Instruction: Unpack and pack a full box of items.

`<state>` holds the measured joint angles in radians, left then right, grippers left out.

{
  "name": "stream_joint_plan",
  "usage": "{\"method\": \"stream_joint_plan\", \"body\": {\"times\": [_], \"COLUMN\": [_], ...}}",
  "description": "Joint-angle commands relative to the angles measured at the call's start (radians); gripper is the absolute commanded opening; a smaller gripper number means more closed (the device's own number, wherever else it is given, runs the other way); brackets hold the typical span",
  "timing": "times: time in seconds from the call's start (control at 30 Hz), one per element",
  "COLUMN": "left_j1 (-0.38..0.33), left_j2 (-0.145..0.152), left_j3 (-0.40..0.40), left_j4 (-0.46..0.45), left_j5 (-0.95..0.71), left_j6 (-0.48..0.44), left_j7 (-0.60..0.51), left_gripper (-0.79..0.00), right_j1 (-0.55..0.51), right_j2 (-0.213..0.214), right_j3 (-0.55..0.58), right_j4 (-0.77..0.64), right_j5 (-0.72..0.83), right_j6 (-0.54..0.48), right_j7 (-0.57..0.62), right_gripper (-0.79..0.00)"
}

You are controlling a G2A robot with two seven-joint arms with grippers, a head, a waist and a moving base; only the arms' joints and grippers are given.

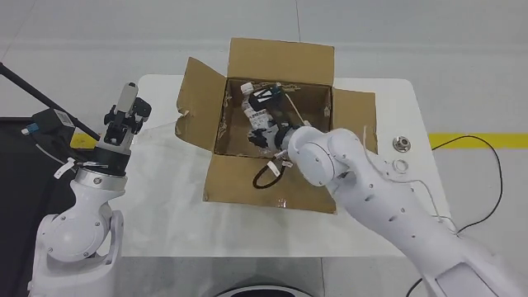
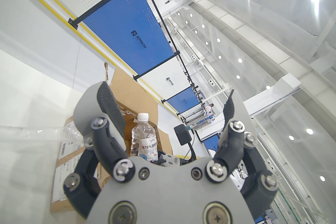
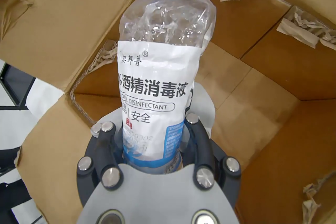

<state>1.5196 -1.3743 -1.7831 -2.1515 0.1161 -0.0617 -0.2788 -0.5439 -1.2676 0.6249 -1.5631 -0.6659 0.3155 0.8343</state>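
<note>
Nearest the robot, the box's [image 1: 272, 124] front flap lies folded out on the table [image 1: 165, 214], with a black cable loop [image 1: 264, 177] of the right arm hanging over it. Just past that flap, inside the box, the right gripper [image 1: 266, 138] is clamped on the lower part of the one bottle [image 1: 254, 109]. The right wrist view gives the grip up close: fingers [image 3: 202, 105] press either side of the labelled body of the clear, white-capped bottle, with the box's brown walls behind. The top view adds all four flaps spread open and two small round metal pieces [image 1: 401, 142] on the table right of the box. Well left of the box, the left gripper [image 1: 132, 103] points upward, spread wide and holding nothing. Between its fingers [image 2: 110, 107], its wrist view catches the bottle cap-up, the box's far flap beyond.
</note>
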Motion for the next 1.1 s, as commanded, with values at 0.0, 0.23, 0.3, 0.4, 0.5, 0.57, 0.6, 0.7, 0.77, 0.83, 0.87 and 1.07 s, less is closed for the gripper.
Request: {"method": "stream_joint_plan", "body": {"times": [0.0, 0.23, 0.3, 0.4, 0.5, 0.57, 0.6, 0.7, 0.77, 0.83, 0.87, 1.07], "left_j1": [0.000, 0.000, 0.000, 0.000, 0.000, 0.000, 0.000, 0.000, 0.000, 0.000, 0.000, 0.000], "left_j2": [0.000, 0.000, 0.000, 0.000, 0.000, 0.000, 0.000, 0.000, 0.000, 0.000, 0.000, 0.000], "left_j3": [0.000, 0.000, 0.000, 0.000, 0.000, 0.000, 0.000, 0.000, 0.000, 0.000, 0.000, 0.000], "left_j4": [0.000, 0.000, 0.000, 0.000, 0.000, 0.000, 0.000, 0.000, 0.000, 0.000, 0.000, 0.000], "left_j5": [0.000, 0.000, 0.000, 0.000, 0.000, 0.000, 0.000, 0.000, 0.000, 0.000, 0.000, 0.000], "left_j6": [0.000, 0.000, 0.000, 0.000, 0.000, 0.000, 0.000, 0.000, 0.000, 0.000, 0.000, 0.000], "left_j7": [0.000, 0.000, 0.000, 0.000, 0.000, 0.000, 0.000, 0.000, 0.000, 0.000, 0.000, 0.000], "left_gripper": [0.000, 0.000, 0.000, 0.000, 0.000, 0.000, 0.000, 0.000, 0.000, 0.000, 0.000, 0.000], "right_j1": [0.023, 0.116, 0.138, 0.165, 0.190, 0.207, 0.215, 0.235, 0.246, 0.253, 0.256, 0.268], "right_j2": [-0.017, -0.071, -0.084, -0.106, -0.130, -0.146, -0.154, -0.179, -0.195, -0.209, -0.215, -0.243], "right_j3": [-0.021, -0.087, -0.103, -0.128, -0.153, -0.163, -0.170, -0.184, -0.193, -0.198, -0.199, -0.199], "right_j4": [0.037, 0.173, 0.213, 0.273, 0.334, 0.375, 0.395, 0.454, 0.490, 0.518, 0.531, 0.580], "right_j5": [0.009, 0.013, 0.008, 0.006, 0.004, 0.013, 0.014, 0.024, 0.028, 0.035, 0.037, 0.037], "right_j6": [0.011, -0.005, -0.020, -0.041, -0.065, -0.082, -0.094, -0.119, -0.134, -0.144, -0.150, -0.180], "right_j7": [0.009, 0.136, 0.170, 0.203, 0.227, 0.240, 0.248, 0.258, 0.260, 0.256, 0.255, 0.245], "right_gripper": [-0.785, -0.785, -0.785, -0.785, -0.785, -0.785, -0.785, -0.785, -0.785, -0.631, -0.585, -0.437]}}
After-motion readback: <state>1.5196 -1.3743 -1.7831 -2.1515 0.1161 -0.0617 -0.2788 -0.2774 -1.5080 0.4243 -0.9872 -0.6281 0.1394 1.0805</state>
